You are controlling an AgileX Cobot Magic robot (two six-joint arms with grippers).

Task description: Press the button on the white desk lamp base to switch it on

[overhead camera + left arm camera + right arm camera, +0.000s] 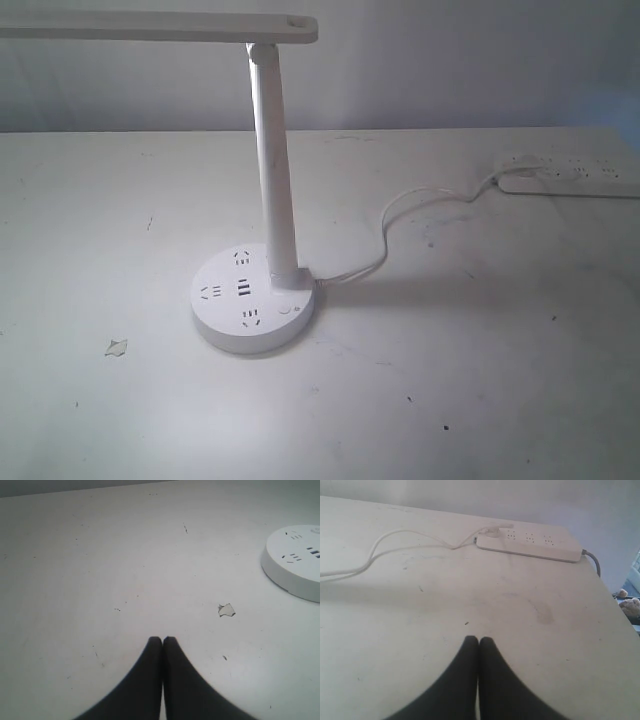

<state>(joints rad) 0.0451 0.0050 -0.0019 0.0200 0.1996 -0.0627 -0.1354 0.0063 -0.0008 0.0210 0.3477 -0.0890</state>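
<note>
The white desk lamp base is a round flat disc with dark socket slots, standing mid-table and bearing a tall white stem. The button is a small round white spot on the disc, to the right of the sockets. Part of the base shows at the edge of the left wrist view; the button is not visible there. My left gripper is shut and empty over bare table, well apart from the base. My right gripper is also shut and empty. Neither gripper shows in the exterior view.
The lamp head stretches across the top left. A white cable runs from the base to a long white power strip at the back right, also the strip. A chipped patch marks the table.
</note>
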